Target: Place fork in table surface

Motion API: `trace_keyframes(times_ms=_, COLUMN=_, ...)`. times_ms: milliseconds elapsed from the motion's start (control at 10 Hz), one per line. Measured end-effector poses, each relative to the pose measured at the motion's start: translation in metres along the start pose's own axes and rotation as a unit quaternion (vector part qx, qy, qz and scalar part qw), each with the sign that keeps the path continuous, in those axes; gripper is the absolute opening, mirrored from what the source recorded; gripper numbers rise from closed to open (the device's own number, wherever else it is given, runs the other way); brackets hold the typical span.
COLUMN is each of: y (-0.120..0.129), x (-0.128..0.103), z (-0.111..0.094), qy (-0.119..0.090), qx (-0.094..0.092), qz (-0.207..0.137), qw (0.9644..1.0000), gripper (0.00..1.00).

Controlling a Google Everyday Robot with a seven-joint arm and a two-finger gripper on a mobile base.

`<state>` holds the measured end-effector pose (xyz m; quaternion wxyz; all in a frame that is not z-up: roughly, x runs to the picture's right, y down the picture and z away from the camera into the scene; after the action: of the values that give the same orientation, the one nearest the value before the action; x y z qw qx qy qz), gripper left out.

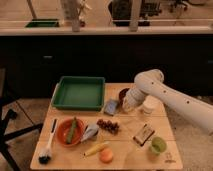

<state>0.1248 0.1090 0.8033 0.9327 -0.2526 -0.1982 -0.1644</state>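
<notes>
fork unseen; shut gripper [127, 106] beside maroon bowl [122, 93]

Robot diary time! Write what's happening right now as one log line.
task: fork to table surface | gripper: shut, low beside maroon bowl | fork: not visible | green tray: untouched

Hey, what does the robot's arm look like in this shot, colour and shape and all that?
The arm is smooth, glossy white, built of thick rounded tubular segments with a bulbous joint near the maroon bowl. No cables show. The pincer at its end, low by that bowl, looks whitish too; its details are hard to see.
</notes>
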Motion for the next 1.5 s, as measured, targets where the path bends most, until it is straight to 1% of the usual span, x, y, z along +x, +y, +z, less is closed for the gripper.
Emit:
trace_keyframes(times_ms=200, y=0.005, x=0.006, z=0.008, qy=0.0, qx=0.001, qz=0.026, qw=0.9997, gripper=0.0)
trace_keyframes(times_ms=400, y=0.012, x=0.017, z=0.018, qy=-0.003, qx=0.002, qz=0.059, qw=0.9983, gripper=0.0)
trace_keyframes(times_ms=600, y=0.017, x=0.025, z=0.024, qy=-0.007, qx=0.002, qz=0.076, qw=0.9971, gripper=0.0)
trace_keyframes(times_ms=900, y=0.026, x=0.035, z=0.029, qy=-0.021, qx=0.0, qz=0.095, qw=0.9952, gripper=0.0)
trace_keyframes(times_ms=1000, y=0.029, x=0.036, z=0.03, qy=-0.027, qx=-0.004, qz=0.095, qw=0.9951, gripper=0.0)
trace_keyframes(times_ms=1200, y=0.035, x=0.035, z=0.033, qy=-0.04, qx=-0.017, qz=0.084, qw=0.9955, gripper=0.0)
trace_keyframes(times_ms=1300, y=0.038, x=0.034, z=0.034, qy=-0.045, qx=-0.026, qz=0.076, qw=0.9958, gripper=0.0)
trace_keyframes(times_ms=1500, y=0.046, x=0.032, z=0.036, qy=-0.051, qx=-0.054, qz=0.048, qw=0.9961, gripper=0.0)
